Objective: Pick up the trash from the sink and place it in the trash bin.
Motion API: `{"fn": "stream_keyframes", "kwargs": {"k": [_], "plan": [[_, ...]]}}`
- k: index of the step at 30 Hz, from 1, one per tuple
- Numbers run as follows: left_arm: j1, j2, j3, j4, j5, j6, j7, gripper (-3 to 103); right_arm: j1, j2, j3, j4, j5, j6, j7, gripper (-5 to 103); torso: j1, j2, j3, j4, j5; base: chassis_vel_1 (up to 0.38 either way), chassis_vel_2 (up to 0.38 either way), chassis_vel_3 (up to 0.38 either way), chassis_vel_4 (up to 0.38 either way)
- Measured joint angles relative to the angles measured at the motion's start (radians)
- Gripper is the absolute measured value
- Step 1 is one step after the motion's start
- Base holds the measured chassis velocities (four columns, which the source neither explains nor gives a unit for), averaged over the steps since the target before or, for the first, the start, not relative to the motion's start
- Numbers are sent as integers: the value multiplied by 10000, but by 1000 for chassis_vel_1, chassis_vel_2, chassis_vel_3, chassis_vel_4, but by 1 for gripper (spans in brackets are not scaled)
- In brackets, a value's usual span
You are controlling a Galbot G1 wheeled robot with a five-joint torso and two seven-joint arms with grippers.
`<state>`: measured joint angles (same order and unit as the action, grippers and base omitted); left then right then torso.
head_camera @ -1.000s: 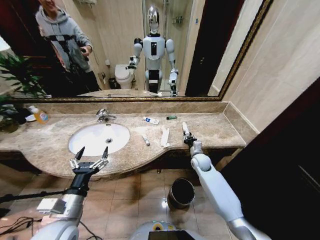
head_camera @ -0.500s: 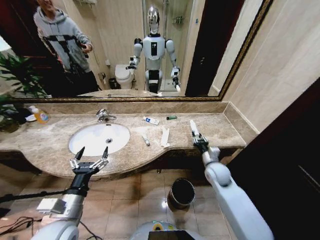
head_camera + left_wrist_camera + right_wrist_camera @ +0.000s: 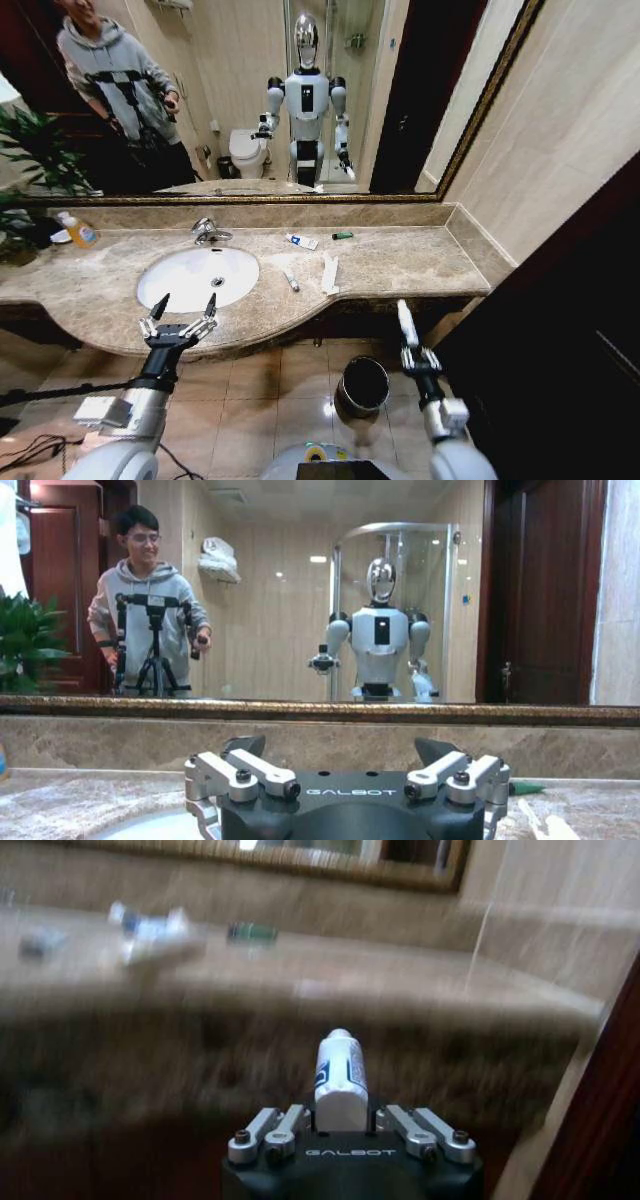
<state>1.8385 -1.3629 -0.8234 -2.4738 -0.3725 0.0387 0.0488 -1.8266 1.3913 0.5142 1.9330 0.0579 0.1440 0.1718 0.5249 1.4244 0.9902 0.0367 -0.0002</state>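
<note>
Head view: right claw grips a white tube beside the trash bin; left claw spread wide.

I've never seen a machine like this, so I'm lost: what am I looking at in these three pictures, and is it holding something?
It is a two-armed robot in a bathroom; the mirror shows its reflection. The wide picture comes from its head, the other two from cameras on its wrists. The right gripper, lowered in front of the countertop near the trash bin on the floor, grips a white tube in its jaws. The left gripper hovers open by the sink. A paper strip, a blue-and-white tube and another small tube lie on the countertop.
</note>
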Motion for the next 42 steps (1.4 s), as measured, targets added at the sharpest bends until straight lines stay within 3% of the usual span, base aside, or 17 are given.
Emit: {"fn": "stream_keyframes", "kwargs": {"k": [2,6,10,19,37,39,42], "plan": [[0,0,0,0,0,0,1,100,147,0,-106,-585,-42,-21,-134,28,1,0,1,0,-1,0,0,0,0],[0,0,0,0,0,0,0,100,1805,86,-559,-3759,-804,-129,-684,28,1,0,1,0,2,0,0,0,0],[0,0,-1,-1,0,0,-1,100,3043,121,-806,-5595,-1096,-318,-1015,28,3,-2,3,4,4,0,0,0,0],[0,0,0,0,0,0,0,100,4895,79,-1343,-8151,-879,-874,-1446,28,3,-2,3,1,2,0,0,0,0],[0,0,0,0,0,0,0,100,6899,376,-1362,-11516,-1190,-351,-1673,25,1,-2,2,1,0,0,0,0,0],[0,0,0,0,0,0,0,100,6949,385,-1330,-11627,-1217,-315,-1672,30,1,-2,2,1,1,0,0,0,0],[0,0,0,0,0,0,0,100,6950,416,-1250,-11682,-1237,-305,-1655,47,1,-2,2,1,1,0,0,0,0]]}}
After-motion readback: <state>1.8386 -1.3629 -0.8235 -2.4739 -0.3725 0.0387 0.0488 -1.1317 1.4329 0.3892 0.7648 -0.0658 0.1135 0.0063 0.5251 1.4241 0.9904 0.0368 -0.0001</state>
